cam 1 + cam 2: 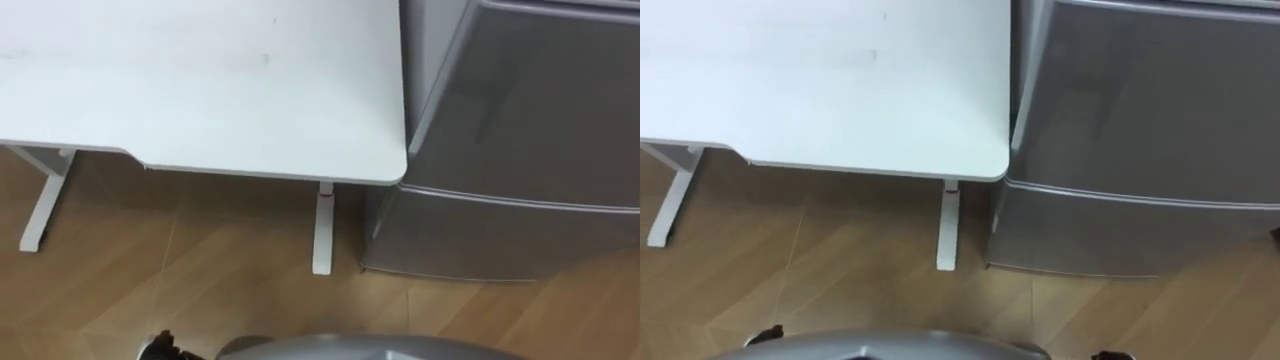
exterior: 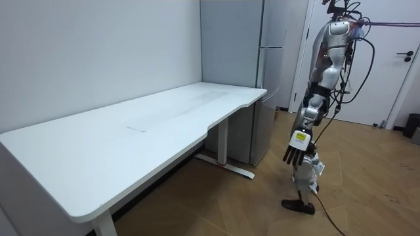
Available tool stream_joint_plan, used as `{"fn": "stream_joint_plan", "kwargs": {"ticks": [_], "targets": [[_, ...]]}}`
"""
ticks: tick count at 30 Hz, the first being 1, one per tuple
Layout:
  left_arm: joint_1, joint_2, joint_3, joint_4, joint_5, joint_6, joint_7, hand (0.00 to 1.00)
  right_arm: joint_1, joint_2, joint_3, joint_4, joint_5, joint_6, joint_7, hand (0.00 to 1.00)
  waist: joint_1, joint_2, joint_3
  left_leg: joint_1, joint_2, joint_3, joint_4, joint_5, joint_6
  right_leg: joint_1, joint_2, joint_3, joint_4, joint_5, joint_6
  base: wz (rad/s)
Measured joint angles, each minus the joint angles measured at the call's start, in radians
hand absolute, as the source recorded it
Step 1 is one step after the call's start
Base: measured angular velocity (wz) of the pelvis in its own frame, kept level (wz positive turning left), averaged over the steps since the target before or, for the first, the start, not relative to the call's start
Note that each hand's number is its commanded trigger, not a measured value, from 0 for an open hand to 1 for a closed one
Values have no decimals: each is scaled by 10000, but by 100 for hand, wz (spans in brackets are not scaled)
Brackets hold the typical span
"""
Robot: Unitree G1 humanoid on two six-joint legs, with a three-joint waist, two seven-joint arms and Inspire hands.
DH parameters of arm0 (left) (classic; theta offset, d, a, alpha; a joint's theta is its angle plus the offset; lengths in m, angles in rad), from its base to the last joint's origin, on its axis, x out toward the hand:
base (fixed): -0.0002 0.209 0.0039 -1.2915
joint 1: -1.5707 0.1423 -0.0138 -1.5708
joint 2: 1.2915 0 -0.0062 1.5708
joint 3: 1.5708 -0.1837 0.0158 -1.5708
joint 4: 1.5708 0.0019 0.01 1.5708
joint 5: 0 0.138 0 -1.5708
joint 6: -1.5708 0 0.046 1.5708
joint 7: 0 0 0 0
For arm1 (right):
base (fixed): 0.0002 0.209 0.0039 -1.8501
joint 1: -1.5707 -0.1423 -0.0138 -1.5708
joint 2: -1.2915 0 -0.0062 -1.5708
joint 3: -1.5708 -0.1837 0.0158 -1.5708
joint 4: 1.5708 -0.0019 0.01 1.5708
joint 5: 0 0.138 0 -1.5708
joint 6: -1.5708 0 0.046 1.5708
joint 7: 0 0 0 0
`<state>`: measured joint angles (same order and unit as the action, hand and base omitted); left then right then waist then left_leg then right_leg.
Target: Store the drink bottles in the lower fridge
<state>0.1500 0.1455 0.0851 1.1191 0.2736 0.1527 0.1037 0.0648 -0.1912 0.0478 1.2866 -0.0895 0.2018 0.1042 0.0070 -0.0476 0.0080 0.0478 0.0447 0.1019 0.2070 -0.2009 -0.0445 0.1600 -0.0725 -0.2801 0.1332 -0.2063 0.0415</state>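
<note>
A grey fridge (image 1: 520, 150) stands to the right of a white table (image 1: 200, 90), close against its right end. The upper door (image 1: 540, 100) and the lower door (image 1: 500, 235) are both closed. In the room view I stand on the wooden floor a step away from the fridge (image 2: 259, 85), facing it and the table's end. My left hand (image 2: 293, 154) hangs at my side with relaxed, straight fingers and holds nothing.
The long white table (image 2: 131, 141) runs along the wall on white legs (image 1: 322, 230). A white room door (image 2: 367, 78) is behind me, and a dark bin (image 2: 413, 124) sits at the room view's right edge. Wooden floor lies between me and the fridge.
</note>
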Motion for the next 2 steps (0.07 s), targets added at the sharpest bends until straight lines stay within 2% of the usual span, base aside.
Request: {"fn": "stream_joint_plan", "kwargs": {"ticks": [2], "targets": [[116,10,272,-4,23,73,-60,0,38,16,-71,10,62,-19,-61,0,8,29,-38,3,-16,-41,-1,2,3,26,-4,3,2,-7,8,3]]}}
